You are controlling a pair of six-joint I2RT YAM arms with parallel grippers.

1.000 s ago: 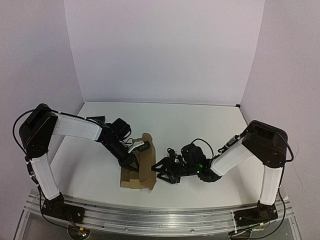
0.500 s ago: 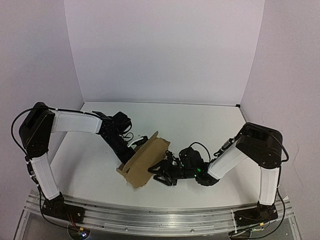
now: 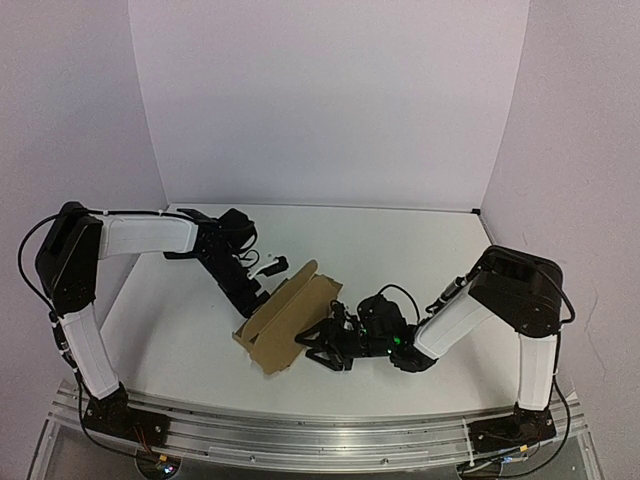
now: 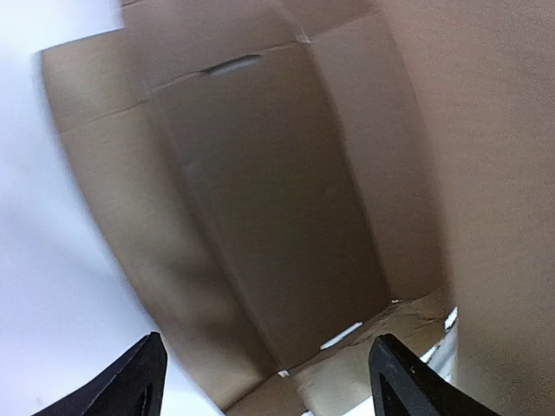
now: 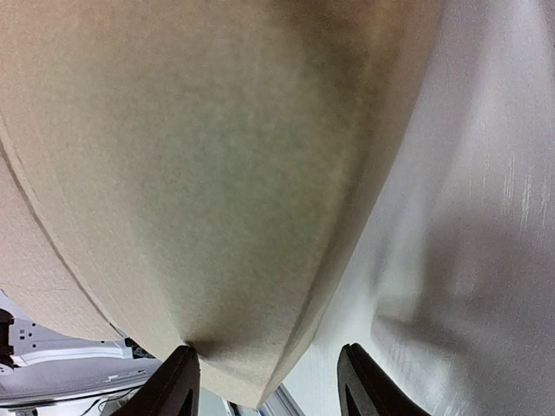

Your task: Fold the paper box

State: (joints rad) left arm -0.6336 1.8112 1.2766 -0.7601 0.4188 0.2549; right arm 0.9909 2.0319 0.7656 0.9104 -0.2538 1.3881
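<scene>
My right gripper point(image 3: 318, 352) sits at the near right edge of the paper box point(image 3: 285, 322), fingers spread astride a flap, propping it, I reckon. The box leans on the table point(image 3: 420, 250). Just beyond it, my left gripper point(image 3: 258, 292) gapes empty, facing its hollow.

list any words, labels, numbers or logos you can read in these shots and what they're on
None can be read.
The plain brown cardboard paper box is blank on every face shown in all three views.
The black and white robot arms show no legible marking in the top view; anything on them is too small to tell.
</scene>
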